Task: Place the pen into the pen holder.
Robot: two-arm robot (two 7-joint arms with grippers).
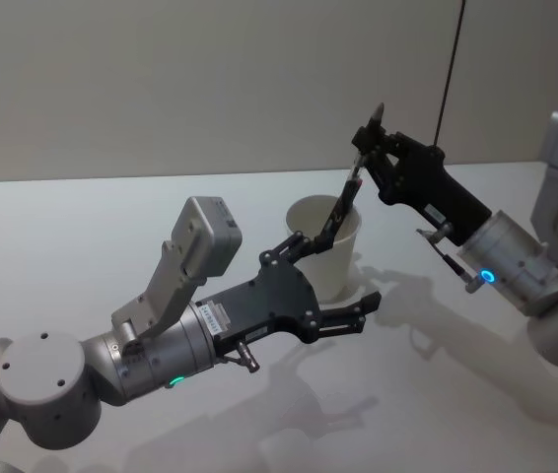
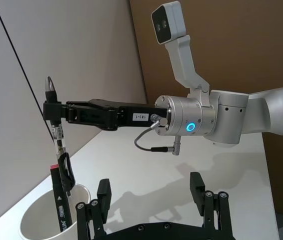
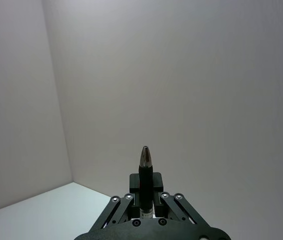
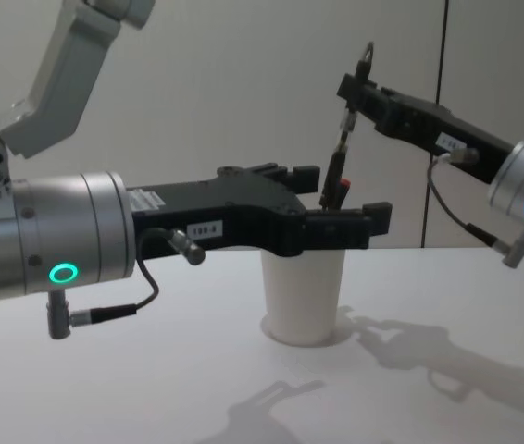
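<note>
The pen (image 1: 357,169) is a thin dark stick held steeply tilted, tip up, above the pen holder (image 1: 311,211), a white paper cup standing on the table. My right gripper (image 1: 366,143) is shut on the pen's upper part (image 2: 59,135). The pen's lower end dips inside the cup's rim beside a thicker black barrel with a red band (image 2: 60,200); I cannot tell whether that barrel belongs to the same pen. My left gripper (image 1: 336,271) is open at rim height right beside the cup (image 4: 304,296), holding nothing; in the left wrist view the cup (image 2: 36,220) sits off to one side of its fingers.
The white table (image 1: 111,227) runs back to a pale wall. A thin black seam runs down the wall behind the right arm. Both forearms crowd the space around the cup.
</note>
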